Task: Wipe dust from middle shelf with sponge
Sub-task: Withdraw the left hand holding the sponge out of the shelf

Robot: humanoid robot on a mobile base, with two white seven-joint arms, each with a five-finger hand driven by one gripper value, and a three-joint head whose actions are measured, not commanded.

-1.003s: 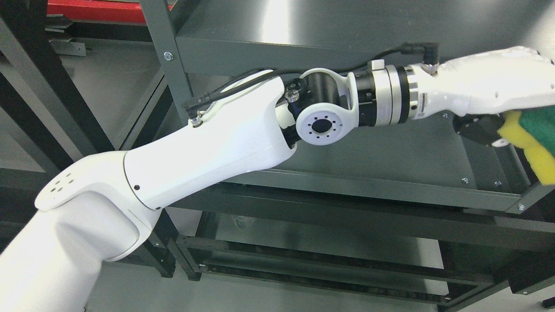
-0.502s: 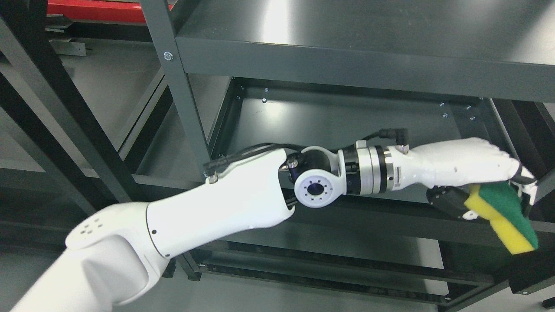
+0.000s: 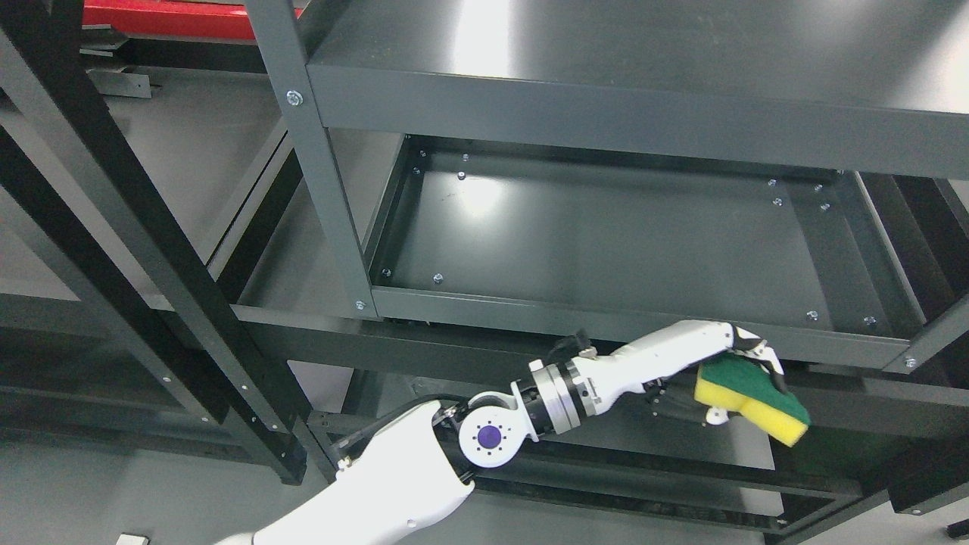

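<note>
My left hand (image 3: 738, 371) is shut on a yellow sponge with a green scouring side (image 3: 749, 397). It holds the sponge in front of and below the front rim of the middle shelf (image 3: 606, 242), near the rim's right part. The sponge is off the shelf surface. The middle shelf is a dark grey metal tray with a raised rim and a bright light reflection at its back left. My white left arm (image 3: 424, 469) comes in from the bottom edge. My right arm is out of sight.
The top shelf (image 3: 643, 68) overhangs the middle shelf. A grey upright post (image 3: 318, 166) stands at the shelf's left front corner. A lower shelf frame (image 3: 606, 484) lies below. Black rack beams (image 3: 113, 227) cross at the left. A red object (image 3: 166, 15) sits at the top left.
My left arm has pulled back and down with the sponge, from over the shelf's right side to below its front rim. The shelf surface now shows fully.
</note>
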